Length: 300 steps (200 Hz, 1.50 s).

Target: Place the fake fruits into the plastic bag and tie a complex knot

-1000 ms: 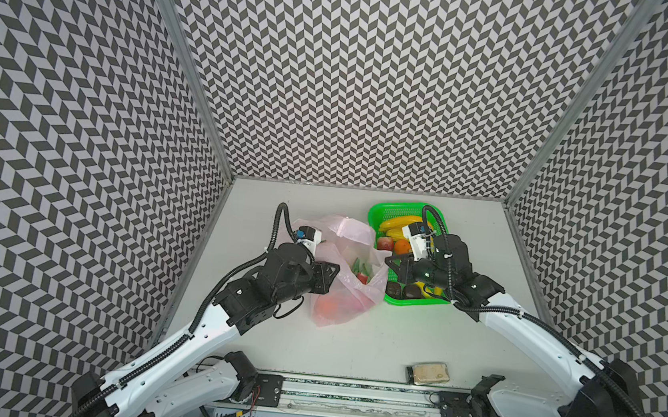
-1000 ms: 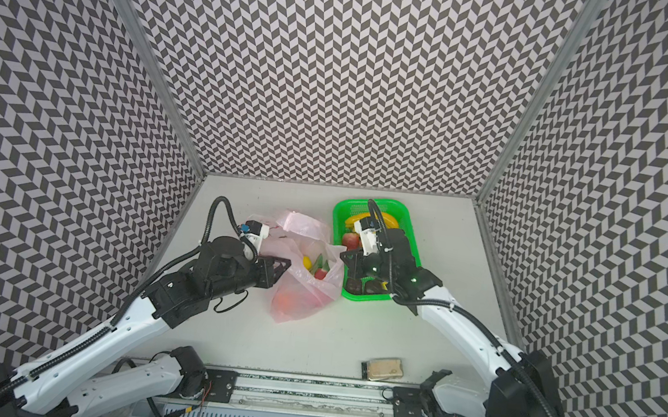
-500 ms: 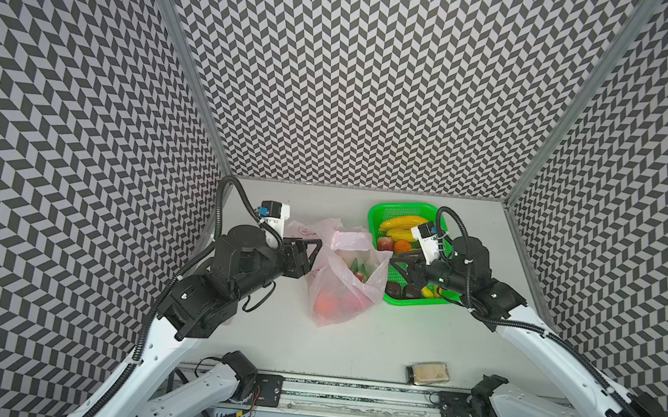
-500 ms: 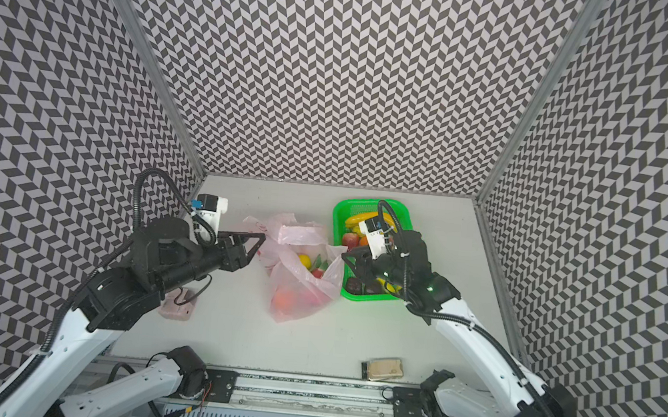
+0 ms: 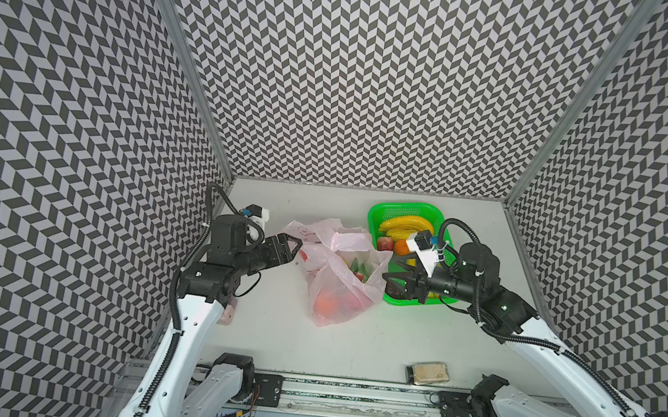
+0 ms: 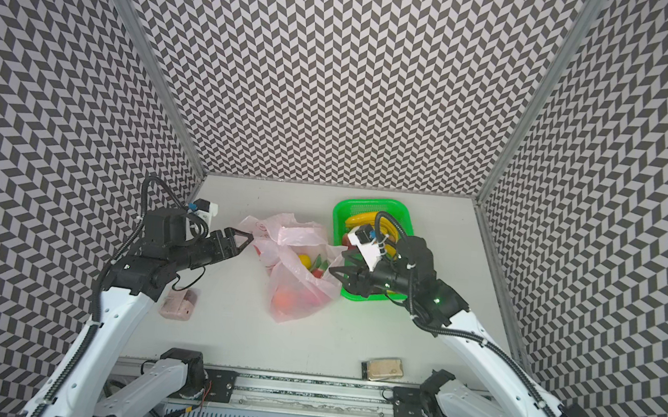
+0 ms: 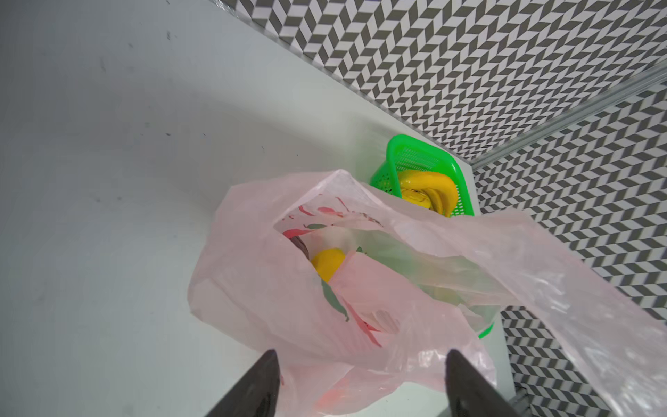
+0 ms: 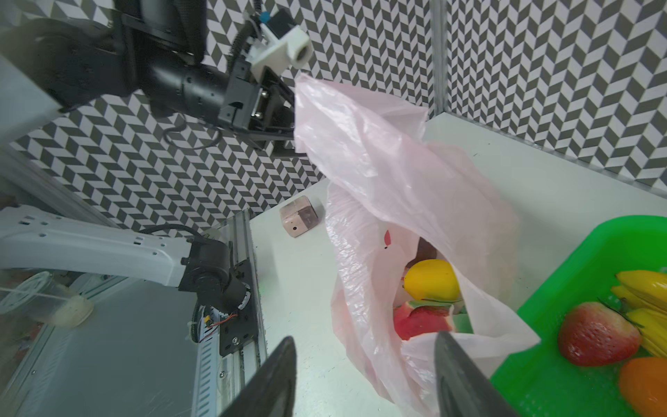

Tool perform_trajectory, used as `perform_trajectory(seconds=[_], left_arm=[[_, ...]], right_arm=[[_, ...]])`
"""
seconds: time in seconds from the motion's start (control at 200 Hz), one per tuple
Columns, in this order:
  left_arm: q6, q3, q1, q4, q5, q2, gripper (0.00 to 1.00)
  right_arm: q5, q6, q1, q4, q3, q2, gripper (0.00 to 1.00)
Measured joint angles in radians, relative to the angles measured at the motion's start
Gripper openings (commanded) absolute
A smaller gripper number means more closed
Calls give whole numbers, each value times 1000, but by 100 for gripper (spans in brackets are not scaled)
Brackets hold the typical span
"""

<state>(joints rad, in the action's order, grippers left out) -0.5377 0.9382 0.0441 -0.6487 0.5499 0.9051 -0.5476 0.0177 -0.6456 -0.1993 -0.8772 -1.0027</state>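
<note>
We judge it half done: the plastic bag (image 5: 341,289) lies open mid-frame on the bench (image 5: 351,357), a lemon (image 8: 431,279) among fake fruits (image 8: 420,321) inside; bananas (image 5: 403,226) wait in the green basket (image 5: 403,208) to its right. Left pincer (image 7: 361,357) and right pincer (image 8: 364,337) gape, empty; nothing tied.
</note>
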Motion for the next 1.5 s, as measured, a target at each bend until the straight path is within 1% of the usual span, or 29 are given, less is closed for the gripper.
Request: perform_trajectory(seconds=[0.045,0.1,0.11,0.135,0.15,0.325,0.511,0.671,0.751,0.781,0.861,0.916,0.991,1.041,1.112,1.202,1.242,1.287,1.362,1.417,1.472,1.502], left_arm=[[-23,-35,-9,31,55,-2,81],[-42,-65,-10,56,101,-3,87],[-49,-69,-10,60,109,-3,89],[-57,-78,-10,71,126,-4,98],[-58,-81,-10,76,134,-4,99],[-111,-95,-10,150,185,-15,100],[-145,-109,-2,215,180,-17,100],[-176,-157,40,289,166,-25,100],[-192,-187,64,325,165,-31,92],[-197,-195,72,336,163,-31,87],[-214,-201,94,348,151,-28,72],[-211,-201,103,360,142,-26,64],[-217,-201,111,373,134,-18,62],[-217,-201,114,379,126,-7,61],[-216,-201,120,381,116,7,58],[-211,-201,121,383,101,22,46],[-207,-201,122,384,96,26,40],[-204,-201,124,387,90,29,36],[-206,-201,126,387,82,30,18],[-190,-201,126,389,76,31,8],[-191,-200,126,393,72,31,0],[-185,-200,126,394,69,31,0]], right_arm=[[27,18,-23,5,-4,-7,85],[56,44,-35,13,-17,-23,91],[61,51,-35,16,-21,-27,91],[76,66,-36,23,-30,-38,93],[82,69,-36,27,-35,-43,94],[130,187,-37,58,-160,-154,100],[131,314,-51,82,-269,-246,99],[126,395,-90,92,-325,-327,99],[123,431,-113,91,-352,-369,100],[122,442,-119,89,-361,-381,100],[122,469,-134,81,-383,-414,97],[121,480,-140,71,-400,-432,96],[121,492,-144,66,-414,-446,93],[121,495,-144,65,-416,-449,90],[125,498,-144,63,-420,-450,83],[132,500,-144,53,-431,-455,73],[135,496,-144,47,-437,-457,64],[138,493,-144,42,-444,-460,55],[140,493,-144,42,-452,-463,37],[140,483,-144,41,-455,-465,24],[137,472,-144,42,-455,-465,11],[136,470,-144,43,-455,-465,4]])
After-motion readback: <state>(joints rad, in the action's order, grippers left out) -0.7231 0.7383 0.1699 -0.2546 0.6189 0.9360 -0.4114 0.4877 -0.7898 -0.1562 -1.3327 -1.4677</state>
